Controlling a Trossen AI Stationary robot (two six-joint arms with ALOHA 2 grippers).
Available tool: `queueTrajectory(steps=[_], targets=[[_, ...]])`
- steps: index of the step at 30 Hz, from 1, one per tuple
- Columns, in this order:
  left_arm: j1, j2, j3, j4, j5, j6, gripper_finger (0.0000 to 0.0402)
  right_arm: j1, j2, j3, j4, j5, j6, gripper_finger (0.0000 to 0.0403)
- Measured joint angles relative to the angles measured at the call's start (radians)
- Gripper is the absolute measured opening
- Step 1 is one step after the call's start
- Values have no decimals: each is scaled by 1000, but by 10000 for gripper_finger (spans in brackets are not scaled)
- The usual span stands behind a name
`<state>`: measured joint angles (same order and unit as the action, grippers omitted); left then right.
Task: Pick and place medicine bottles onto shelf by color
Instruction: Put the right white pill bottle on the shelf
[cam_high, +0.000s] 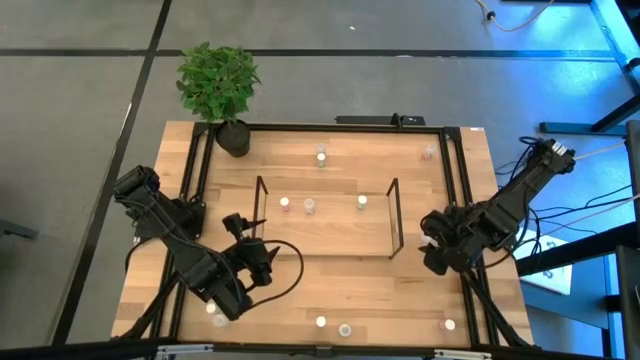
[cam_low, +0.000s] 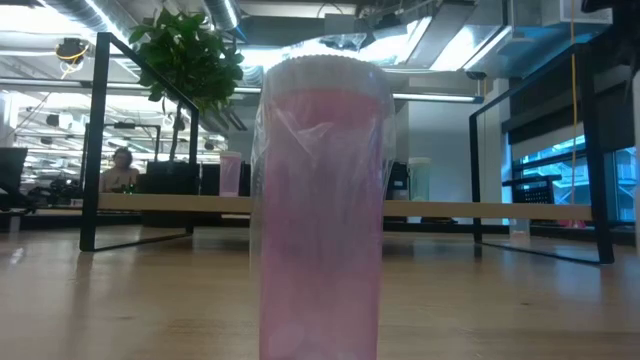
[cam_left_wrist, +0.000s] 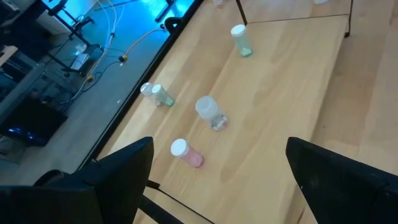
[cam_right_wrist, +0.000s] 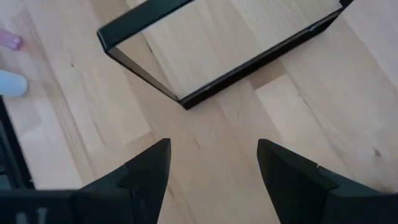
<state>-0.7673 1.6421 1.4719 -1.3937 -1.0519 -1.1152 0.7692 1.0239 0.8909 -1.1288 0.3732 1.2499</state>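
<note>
Smooth pale wooden surface (cam_high: 330, 290) carrying small cylindrical white-capped bottles (cam_high: 309, 206), three inside the thin black rod shelf (cam_high: 396, 215), others scattered near the edges. Left gripper (cam_high: 243, 232) beside the shelf's left end and right gripper (cam_high: 432, 240) just off its right end, both with jaws spread, empty.

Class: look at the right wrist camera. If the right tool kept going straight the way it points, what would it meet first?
Most likely the shelf: its black end frame lies just ahead of the open right tool, with only bare table between. Depth is hard to judge, so it might touch the tabletop first.
</note>
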Motion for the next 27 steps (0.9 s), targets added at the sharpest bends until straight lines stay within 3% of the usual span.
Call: queueTrajectory(steps=[12, 21, 27], targets=[[1, 0, 0, 0, -4, 0, 360, 0, 69, -1, -181, -27, -118, 242], [1, 0, 0, 5, -3, 0, 360, -1, 5, -229, -35, -120, -196, 242], [1, 0, 0, 11, -3, -1, 360, -2, 4, -274, 30, -121, -190, 242]])
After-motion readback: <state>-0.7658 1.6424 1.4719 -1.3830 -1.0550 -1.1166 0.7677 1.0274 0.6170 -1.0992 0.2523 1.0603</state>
